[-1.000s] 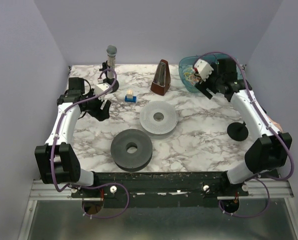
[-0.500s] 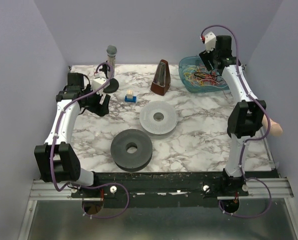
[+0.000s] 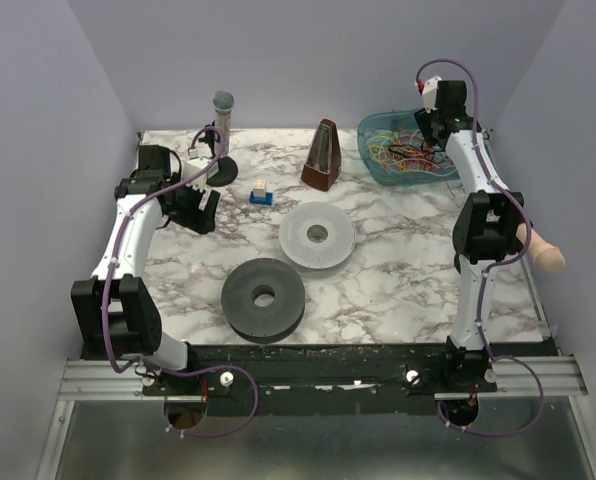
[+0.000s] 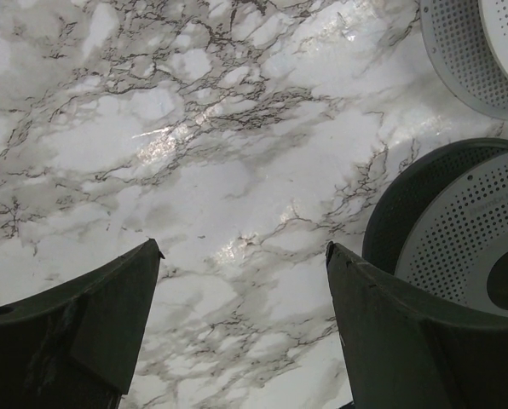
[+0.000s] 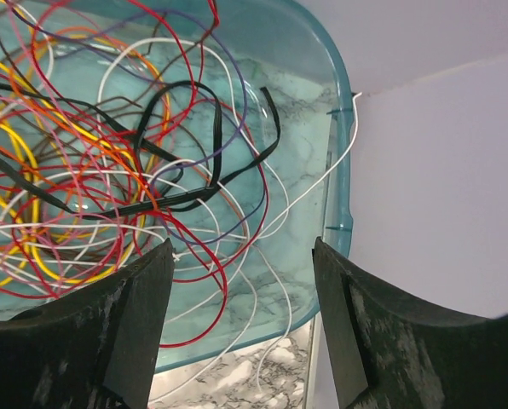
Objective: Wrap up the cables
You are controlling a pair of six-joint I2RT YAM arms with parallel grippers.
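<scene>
The cables are a loose tangle of thin red, yellow, white and black wires lying in a teal bin at the back right of the table. My right gripper hangs over the bin's right end. In the right wrist view its fingers stand open above the cables with no wire pinched between them. A white wire trails over the bin's rim. My left gripper is open over bare marble at the left, with nothing between its fingers.
A dark grey disc and a white perforated disc lie mid-table, and both show in the left wrist view. A metronome, a microphone on a stand and a small blue block stand at the back. Walls close in on three sides.
The right arm has stretched forward and swung its gripper from the bin's near side to over its right end. The left arm has barely shifted.
</scene>
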